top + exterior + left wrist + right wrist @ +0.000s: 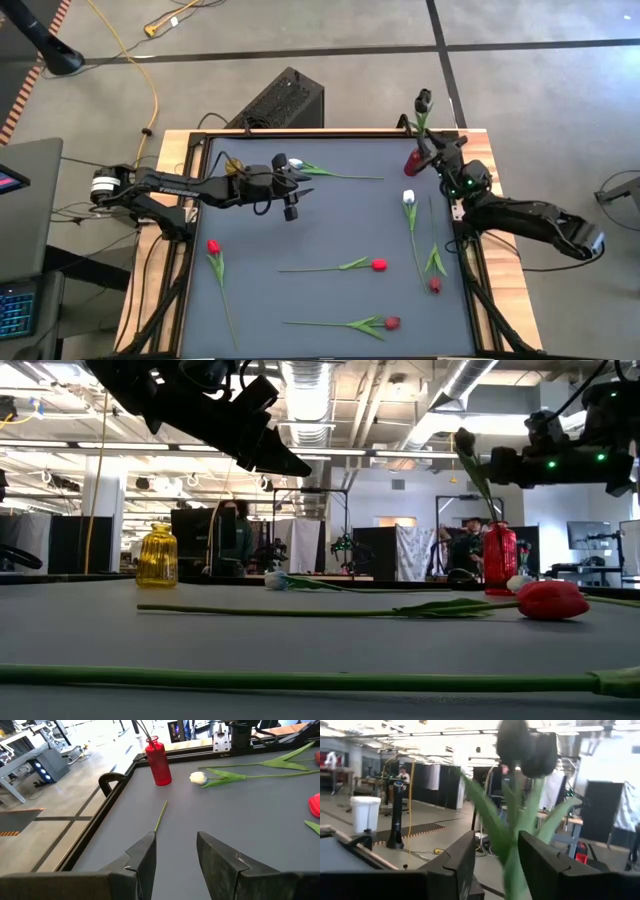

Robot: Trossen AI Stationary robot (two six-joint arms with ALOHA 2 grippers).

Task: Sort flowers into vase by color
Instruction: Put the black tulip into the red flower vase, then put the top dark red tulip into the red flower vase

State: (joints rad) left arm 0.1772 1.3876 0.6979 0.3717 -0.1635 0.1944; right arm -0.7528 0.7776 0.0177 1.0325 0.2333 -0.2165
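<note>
Dark tulip [522,750] is seen upright between the right pincer's [495,865] parted fingers, above the red vase [413,160]. Left pincer [291,195] is held parted at ten o'clock.

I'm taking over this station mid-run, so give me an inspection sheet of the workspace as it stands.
Surface: dark mat in a wooden frame.
Job's things: red vase at the far right corner with a dark tulip standing in it; yellow vase at the far left; a white tulip, another white one, and several red tulips lying flat.
Clutter: nothing seen.
Hands: right hand open around the dark tulip's stem above the red vase; left hand open, hovering over the mat's far middle.
Cables: yellow cord on the floor.
Surroundings: open workshop, people in the background.
</note>
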